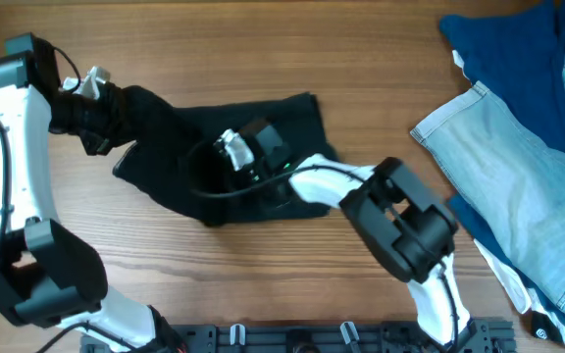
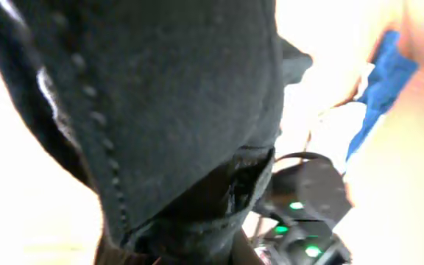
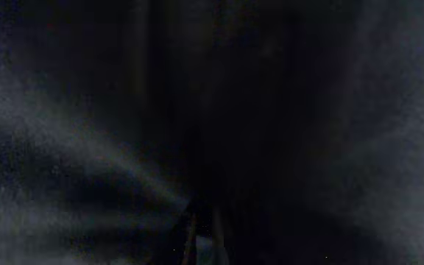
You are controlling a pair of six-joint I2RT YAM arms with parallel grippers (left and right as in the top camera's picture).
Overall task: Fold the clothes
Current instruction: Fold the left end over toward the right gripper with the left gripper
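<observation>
The black shorts (image 1: pixel 179 123) lie bunched on the wooden table, left of centre. My left gripper (image 1: pixel 94 106) is shut on their left edge and holds it lifted, so the cloth stretches from it toward the pile. In the left wrist view the black fabric (image 2: pixel 175 96), with a stitched seam, hangs right over the camera and hides the fingers. My right gripper (image 1: pixel 246 160) is sunk into the middle of the shorts. The right wrist view shows only dark fabric (image 3: pixel 87 147) pressed close, with the fingers barely showing, close together in a fold.
A light-blue denim garment (image 1: pixel 518 167) and a royal-blue cloth (image 1: pixel 513 44) lie at the right edge of the table. Bare wood (image 1: pixel 263 49) shows behind the shorts and between them and the denim.
</observation>
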